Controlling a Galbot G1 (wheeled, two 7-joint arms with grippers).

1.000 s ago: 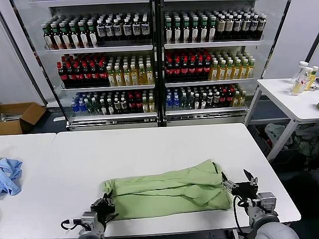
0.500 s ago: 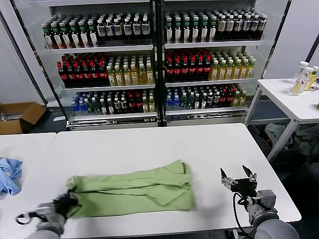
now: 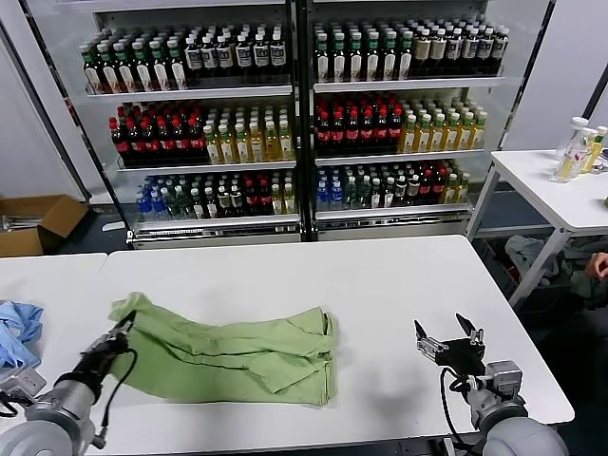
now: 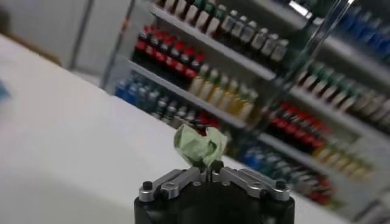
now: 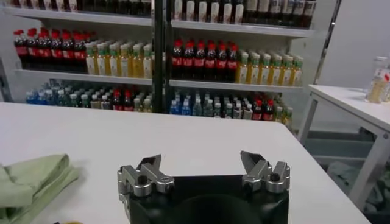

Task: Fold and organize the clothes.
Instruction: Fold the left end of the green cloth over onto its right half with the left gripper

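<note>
Lying across the near-left part of the white counter (image 3: pixel 380 275): a light green, soft-fabric short-sleeved shirt (image 3: pixel 228 351), already doubled lengthwise into a long, rumpled band, one end bunched and lifted at the far left, the other end flat near the counter's middle. No collar, buttons or print showing from here, presumably turned inward by the fold.

Left gripper (image 3: pixel 122 330) at that raised left end, jaws pinched tight on a crumpled tuft of the green cloth; in the left wrist view, the tuft (image 4: pixel 199 145) standing up just above the closed tips. Held this way, most likely, to drag or lift the end and carry it over for the next crosswise fold.

Right gripper (image 3: pixel 448 342) hovering over bare counter, well apart from the shirt's right edge, jaws spread wide and holding nothing; right wrist view confirming the gap, with only a corner of green fabric at the side. Probably waiting clear so as not to snag the cloth.

Off to the far left, a small crumpled light blue cloth (image 3: pixel 17 330), separate from the shirt and untouched.

Judged state of the task: partway through, long fold made, short folds and tidying not yet done. Risk: layers sliding apart with only one end gripped.
</note>
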